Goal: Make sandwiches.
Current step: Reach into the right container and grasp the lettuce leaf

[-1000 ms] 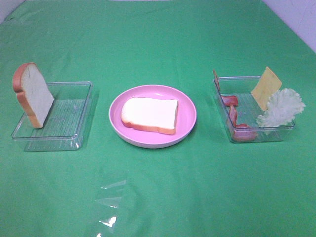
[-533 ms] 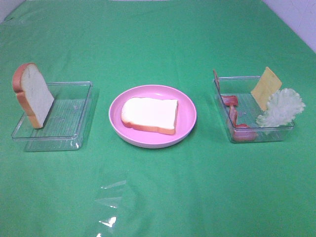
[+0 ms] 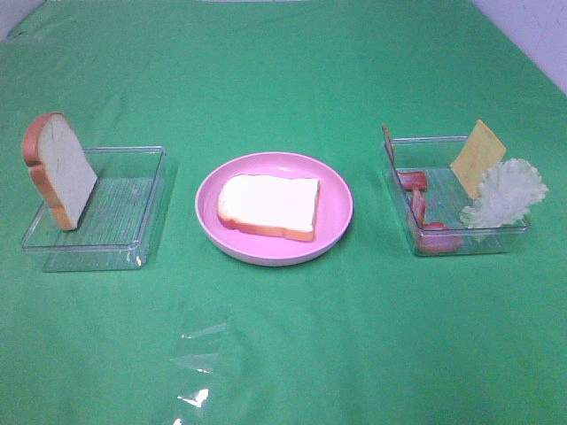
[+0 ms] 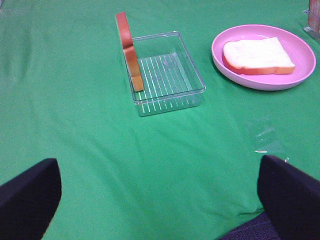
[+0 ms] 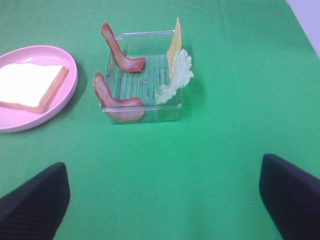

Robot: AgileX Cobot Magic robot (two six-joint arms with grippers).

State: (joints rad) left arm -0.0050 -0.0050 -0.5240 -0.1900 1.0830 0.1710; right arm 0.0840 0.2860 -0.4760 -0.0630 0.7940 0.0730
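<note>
done: bottom bread slice (image 3: 268, 205) flat on pink plate (image 3: 337, 212), bench centre
left to do: bacon (image 3: 418, 205), cheese (image 3: 477, 157), lettuce (image 3: 505, 193) in right tray (image 3: 440, 181); second bread slice (image 3: 60, 170) upright in left tray (image 3: 133, 195)
my left pincer (image 4: 160, 197): wide open, empty, near side
my right pincer (image 5: 165, 200): same
progress: early, I'd say; no filling placed yet

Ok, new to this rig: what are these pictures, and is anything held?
A two-armed robot faces a green-covered table. One picture is from a high camera; two from wrist cameras, the dark corner shapes being gripper fingers. The left gripper and right gripper are open, holding nothing. One white bread slice lies on the round pink plate; a second slice stands in the left clear plastic tray. The right clear tray holds pink-red bacon strips, an orange-yellow cheese square and a pale green lettuce leaf.
</note>
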